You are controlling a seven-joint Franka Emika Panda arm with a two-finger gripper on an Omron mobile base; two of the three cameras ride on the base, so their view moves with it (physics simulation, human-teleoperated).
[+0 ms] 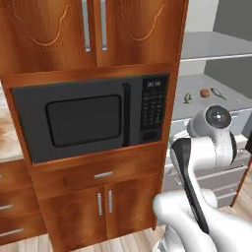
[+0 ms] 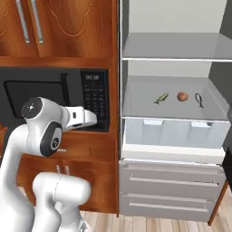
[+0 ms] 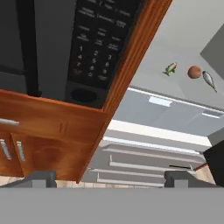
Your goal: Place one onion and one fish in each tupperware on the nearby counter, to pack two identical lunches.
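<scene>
On a grey fridge shelf [image 2: 145, 106] lie a green-yellow fish [image 2: 161, 98] [image 1: 188, 98] [image 3: 170, 68], an orange-brown onion [image 2: 182, 96] [image 1: 204, 92] [image 3: 194, 72] and a thin dark grey fish [image 2: 199, 99] [image 1: 218, 93] [image 3: 209, 80], in a row and apart from each other. My gripper [image 3: 109, 178] is open with nothing between its fingertips [image 3: 41, 177]. It hangs in front of the microwave's keypad, well left of and below the shelf. The hand [image 2: 84, 118] points toward the fridge. The purple-red onion and both tupperware trays are out of view. A strip of the stone counter [image 1: 6, 140] shows at far left.
A dark microwave [image 1: 88, 118] sits built into red-brown cabinets [image 1: 98, 202], with a wooden post between it and the fridge. Below the shelf are a clear crisper bin [image 2: 172, 133] and grey drawers [image 2: 170, 190]. A dark door edge [image 3: 216, 159] stands at the right.
</scene>
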